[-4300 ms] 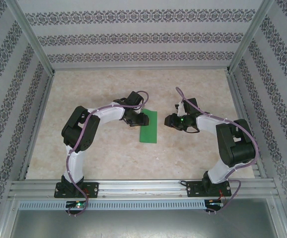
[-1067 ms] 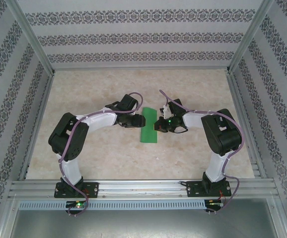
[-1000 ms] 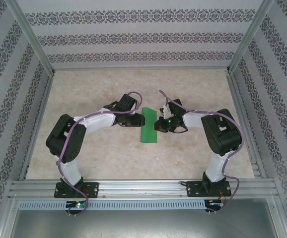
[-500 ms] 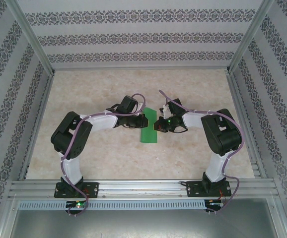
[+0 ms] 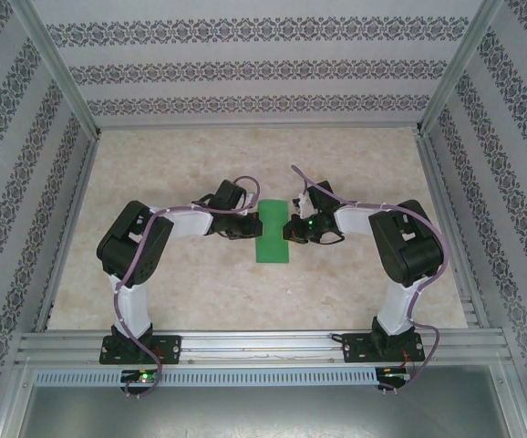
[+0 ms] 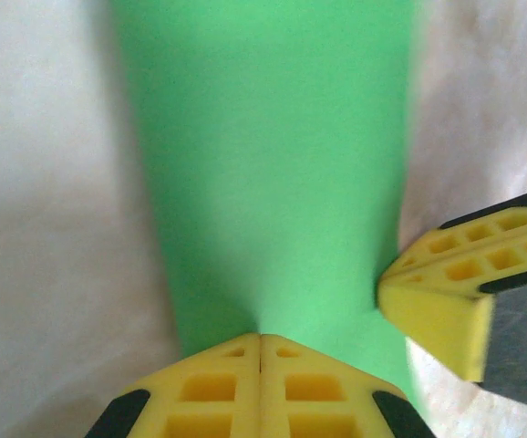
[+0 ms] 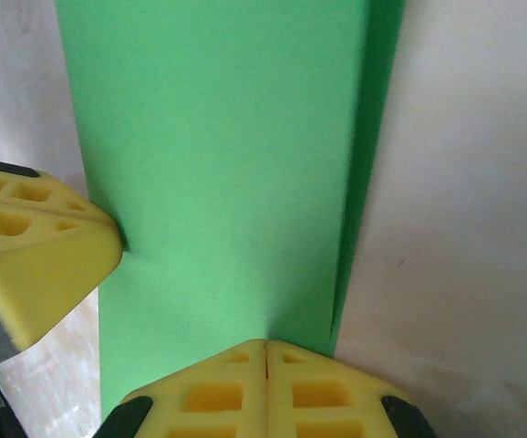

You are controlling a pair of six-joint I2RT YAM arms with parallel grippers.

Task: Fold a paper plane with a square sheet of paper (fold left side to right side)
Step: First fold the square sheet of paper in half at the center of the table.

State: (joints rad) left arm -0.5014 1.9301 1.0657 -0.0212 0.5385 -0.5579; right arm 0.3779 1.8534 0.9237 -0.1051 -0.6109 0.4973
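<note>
The square sheet of paper (image 5: 273, 234) is plain bright green. The fingers (image 6: 209, 397) are yellow, edged in black. The desk (image 5: 200, 292) shows creamy beige marbling. The walls (image 5: 263, 68) are white with dark floral bands. The arms (image 5: 136, 242) are black and white, with purple cables (image 5: 245, 180).

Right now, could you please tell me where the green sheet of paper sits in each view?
Top external: green sheet lies at the centre of the marbled table.
Left wrist: green sheet runs up the middle.
Right wrist: green sheet spans centre-left.
Shared landmark: that marbled table, pale on both sides of it.
</note>
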